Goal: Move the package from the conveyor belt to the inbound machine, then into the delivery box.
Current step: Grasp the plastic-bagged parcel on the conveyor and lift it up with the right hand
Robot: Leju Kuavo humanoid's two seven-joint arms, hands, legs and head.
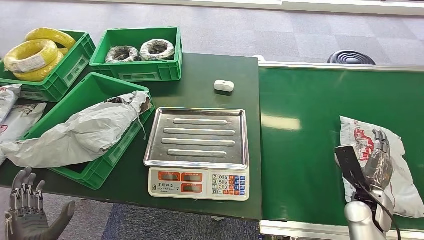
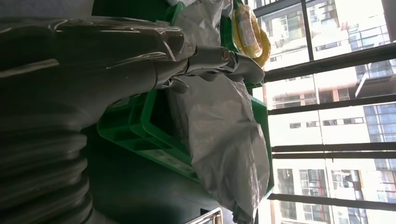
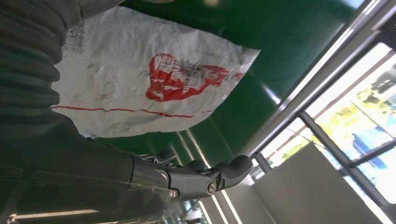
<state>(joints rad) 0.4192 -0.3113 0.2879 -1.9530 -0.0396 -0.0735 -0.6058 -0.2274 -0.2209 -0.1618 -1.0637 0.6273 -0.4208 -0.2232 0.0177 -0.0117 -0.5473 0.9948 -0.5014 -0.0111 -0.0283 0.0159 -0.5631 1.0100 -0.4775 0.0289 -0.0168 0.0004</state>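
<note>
1. the white package with red print (image 1: 395, 155) is lying on the green conveyor belt (image 1: 310, 150) at the right, not yet lifted.
2. the right hand (image 1: 377, 162) is hovering over it, fingers extended and apparently gripping nothing.
3. the left hand (image 1: 30, 212) is hanging open, near left.
4. the scale (image 1: 197, 150) and the near green bin (image 1: 107, 162) are waiting; both transfers are remaining.

The head view looked down from high over the surface (image 1: 220, 70) and conveyor belt (image 1: 310, 145), while each wrist view sat close behind its own robot hand, sharing the grey bag (image 2: 224, 135) and white package (image 3: 140, 93) with it.
</note>
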